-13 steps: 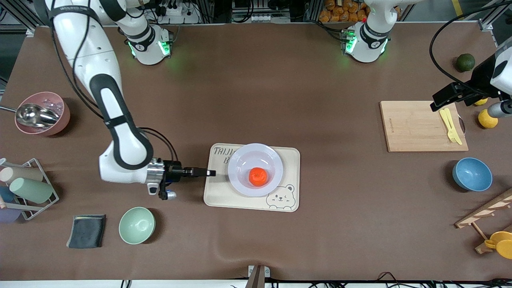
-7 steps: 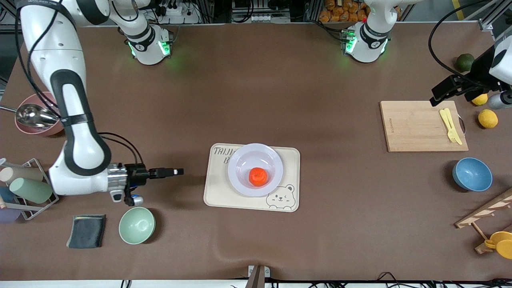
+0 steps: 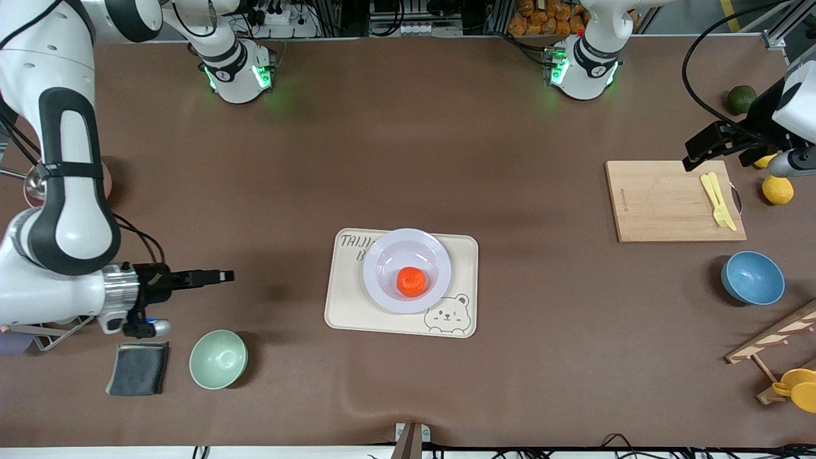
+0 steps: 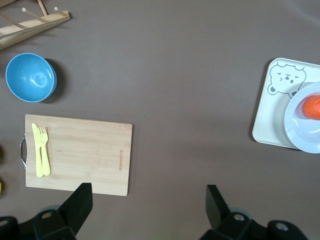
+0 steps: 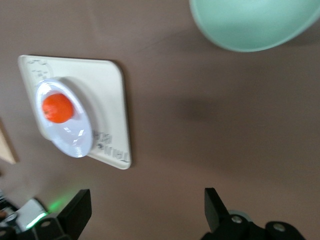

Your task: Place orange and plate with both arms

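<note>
The orange [image 3: 411, 281] lies in the sunken centre of the pale plate [image 3: 382, 254], which rests on the cream bear-printed tray [image 3: 344, 311] at mid-table. My right gripper [image 3: 221, 276] is open and empty over bare table, well away from the tray toward the right arm's end. My left gripper [image 3: 698, 152] is open and empty over the corner of the wooden board. In the right wrist view the orange [image 5: 57, 108] and plate [image 5: 75, 139] show well clear of the open gripper [image 5: 145, 205]. In the left wrist view the orange [image 4: 312, 106] and plate [image 4: 301, 136] sit at the edge, away from the open gripper [image 4: 148, 200].
A wooden cutting board [image 3: 663, 204] with a yellow fork [image 3: 717, 201] lies toward the left arm's end, with a blue bowl [image 3: 752, 278], lemons [image 3: 778, 189] and a dark green fruit [image 3: 741, 99] nearby. A green bowl [image 3: 218, 359] and dark cloth [image 3: 138, 368] lie below my right gripper.
My right arm has drawn back from the tray's edge toward its own end of the table. My left gripper has shifted slightly toward the bases. The orange and plate have not moved.
</note>
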You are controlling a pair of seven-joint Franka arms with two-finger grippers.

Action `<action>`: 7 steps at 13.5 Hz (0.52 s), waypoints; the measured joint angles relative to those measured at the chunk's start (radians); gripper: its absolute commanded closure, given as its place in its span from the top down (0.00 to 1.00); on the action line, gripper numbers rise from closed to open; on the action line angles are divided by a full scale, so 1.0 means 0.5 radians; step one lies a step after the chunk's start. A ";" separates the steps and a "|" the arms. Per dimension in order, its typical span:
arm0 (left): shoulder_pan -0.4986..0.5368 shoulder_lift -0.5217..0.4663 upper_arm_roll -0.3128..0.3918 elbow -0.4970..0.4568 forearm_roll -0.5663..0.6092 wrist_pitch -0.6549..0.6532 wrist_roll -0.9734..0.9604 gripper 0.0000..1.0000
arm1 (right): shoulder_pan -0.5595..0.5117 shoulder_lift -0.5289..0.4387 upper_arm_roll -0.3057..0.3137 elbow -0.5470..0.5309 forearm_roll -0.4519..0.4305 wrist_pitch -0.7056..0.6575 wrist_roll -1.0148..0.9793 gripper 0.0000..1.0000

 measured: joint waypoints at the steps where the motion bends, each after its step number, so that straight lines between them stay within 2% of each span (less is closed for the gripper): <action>1: -0.001 0.010 -0.001 0.008 0.000 0.001 0.000 1.00 | -0.004 -0.050 -0.004 0.036 -0.138 -0.014 0.029 1.00; 3: -0.002 0.017 -0.013 0.010 0.000 0.001 0.000 1.00 | -0.002 -0.175 -0.002 0.060 -0.393 -0.047 0.072 1.00; 7: -0.002 0.018 -0.044 0.014 0.000 0.001 0.000 1.00 | 0.000 -0.424 0.000 0.068 -0.653 -0.127 0.088 1.00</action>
